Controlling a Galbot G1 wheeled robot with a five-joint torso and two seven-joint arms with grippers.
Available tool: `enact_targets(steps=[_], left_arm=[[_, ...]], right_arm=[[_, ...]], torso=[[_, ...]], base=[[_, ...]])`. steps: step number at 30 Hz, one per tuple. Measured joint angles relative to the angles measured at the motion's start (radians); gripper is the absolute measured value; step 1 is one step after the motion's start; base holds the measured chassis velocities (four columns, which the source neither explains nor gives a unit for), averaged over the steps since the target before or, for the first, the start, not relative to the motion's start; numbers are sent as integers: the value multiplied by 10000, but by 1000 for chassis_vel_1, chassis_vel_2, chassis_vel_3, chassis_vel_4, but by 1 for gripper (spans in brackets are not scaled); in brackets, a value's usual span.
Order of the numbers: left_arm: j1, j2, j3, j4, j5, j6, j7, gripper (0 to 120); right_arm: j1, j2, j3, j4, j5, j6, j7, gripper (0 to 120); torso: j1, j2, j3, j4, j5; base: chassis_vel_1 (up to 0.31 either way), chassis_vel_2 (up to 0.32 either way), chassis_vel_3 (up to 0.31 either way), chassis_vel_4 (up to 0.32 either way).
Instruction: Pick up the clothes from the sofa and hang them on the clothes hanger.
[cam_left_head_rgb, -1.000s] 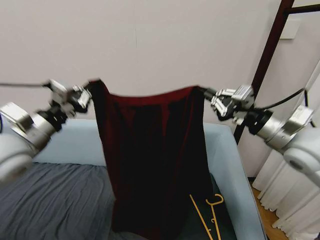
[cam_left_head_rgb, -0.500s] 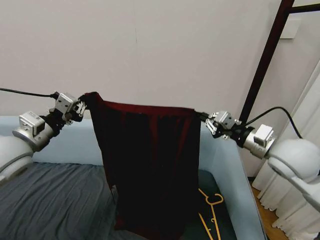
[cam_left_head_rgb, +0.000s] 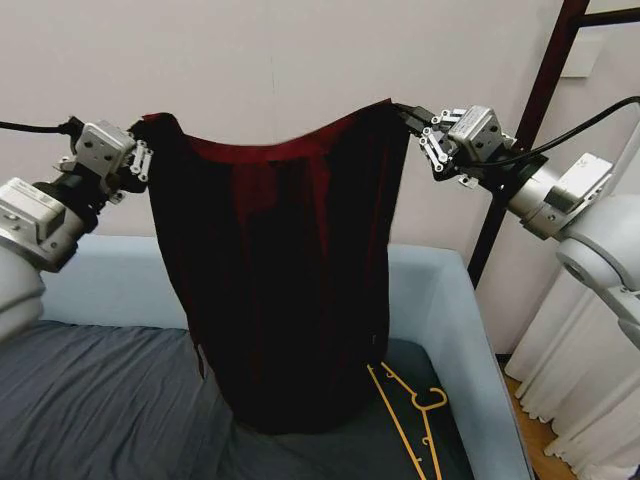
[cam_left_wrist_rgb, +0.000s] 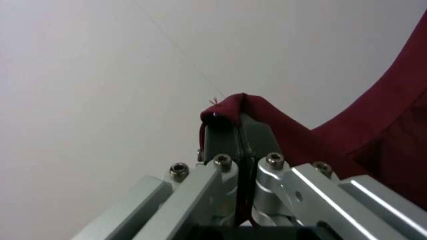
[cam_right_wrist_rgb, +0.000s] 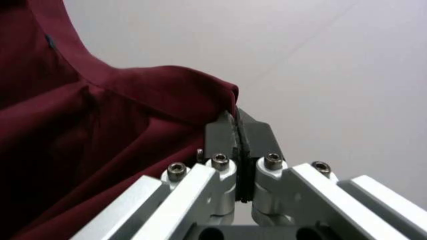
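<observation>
Above the sofa (cam_left_head_rgb: 455, 300), toward its right end, a dark red garment (cam_left_head_rgb: 280, 290) hangs spread between two raised arms. The left gripper (cam_left_head_rgb: 140, 158) is clamped on one top corner. The right gripper (cam_left_head_rgb: 415, 120) is pinched on the other corner, a little higher. The wrist views show each pair of fingertips pressed together with a fold of cloth caught between them. The top edge sags in a curve between the two holds, and the hem reaches down to the grey cover (cam_left_head_rgb: 100, 400); whether it touches cannot be told.

The cloth looks soft, light and limp: it drapes in loose folds and holds no shape of its own. Only a thin fold is nipped at each corner, so a sharp tug could pull it free. Holding it at the top corners seems the sound choice, since that keeps the opening spread.

A yellow hanger (cam_left_head_rgb: 410, 410) lies on the seat near the sofa's right front corner, just beside the hem. A dark post (cam_left_head_rgb: 525, 130) stands beyond the sofa's right end.
</observation>
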Motion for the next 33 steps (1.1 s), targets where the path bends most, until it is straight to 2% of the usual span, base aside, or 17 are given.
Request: enact_targets(steps=[2,7,9,11,12,15,16,20,21,25,27,29,31,33], left_arm=[[184,-185,140,-23,130,116,-34,0],[2246,-1535,403,320,446,889,-398,0],[2515,-1694,415,406,529,938,-402,0],[3480,-2292,464,756,923,957,-410,0],[3480,-2292,464,756,923,957,-410,0],[4599,-3264,562,1228,1616,739,-380,0],[4599,-3264,562,1228,1616,739,-380,0],[5609,-4754,722,1855,3282,432,46,0],[5609,-4754,722,1855,3282,432,46,0],[5809,-5745,963,2518,4823,35,402,0],[5799,-5860,971,2598,4906,-18,431,0],[5727,-5991,939,2706,4980,-136,506,0],[5684,-6008,877,2744,4982,-196,536,0],[5635,-6005,760,2766,4963,-268,553,0]], right_arm=[[-526,38,54,44,-210,-155,96,0],[-3787,430,22,331,-443,-1552,1255,0],[-4191,499,15,343,-443,-1676,1420,0],[-5177,832,-21,326,-318,-1753,1896,0],[-5177,832,-21,326,-318,-1753,1896,0],[-6007,1433,-129,57,333,-1374,2265,0],[-6007,1433,-129,57,333,-1374,2265,0],[-6823,2226,-505,-794,713,-579,2470,0],[-6823,2226,-505,-794,713,-579,2470,0],[-7154,3016,-774,-1897,696,395,2434,0],[-7183,3131,-812,-2039,849,569,2406,0],[-7245,3259,-848,-2110,1666,739,2394,11],[-7286,3273,-842,-2086,2247,724,2454,14],[-7419,3270,-709,-1973,3288,367,2900,22]], torso=[[1,1,1,0,1],[1,-1,2,-1,-3],[1,0,2,0,-5],[1,1,1,1,-2],[1,1,1,1,-2],[1,0,0,4,-4],[1,0,0,4,-4],[0,1,0,4,-1],[0,1,0,4,-1],[0,1,1,2,-2],[0,0,1,3,-2],[1,1,1,3,-3],[0,1,1,2,-3],[0,1,0,1,-1]], base=[[0,0,0,0],[0,0,0,0],[0,0,0,0],[0,0,0,0],[0,0,0,0],[0,0,0,0],[0,0,0,0],[0,0,0,0],[0,0,0,0],[0,0,0,0],[0,0,0,0],[0,0,0,0],[0,0,0,0],[0,0,0,0]])
